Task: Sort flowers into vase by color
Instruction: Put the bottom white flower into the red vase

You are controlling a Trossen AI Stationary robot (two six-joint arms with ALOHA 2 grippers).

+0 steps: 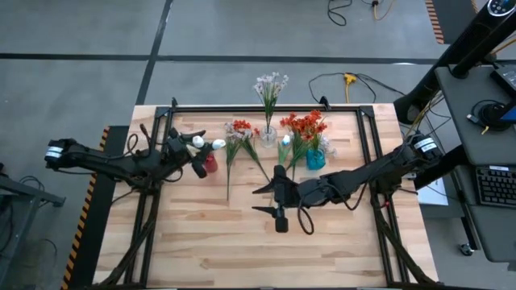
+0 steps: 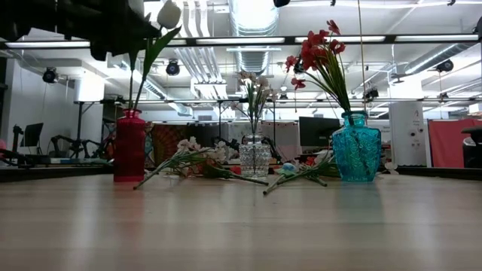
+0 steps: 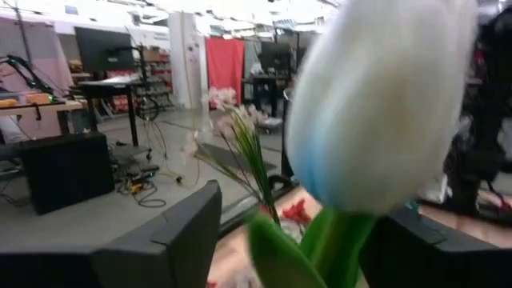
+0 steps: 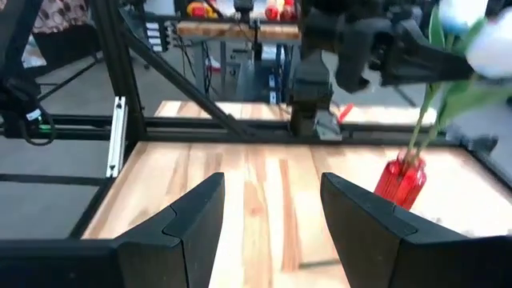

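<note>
- Left tool (image 1: 187, 150) spread around the white tulips (image 1: 206, 145), standing in the red vase (image 1: 210, 163): I'd lift straight up, clear of the buds.
- Loose flowers (image 1: 240, 149) lie mid-counter (image 1: 242, 242).
- Right tool (image 1: 266, 199) spread, empty, over bare counter.

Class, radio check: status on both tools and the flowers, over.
Left tool open at red vase, white tulip standing in it. Right tool open, empty, mid-table. Loose flowers lying by clear vase; nothing blocking.
</note>
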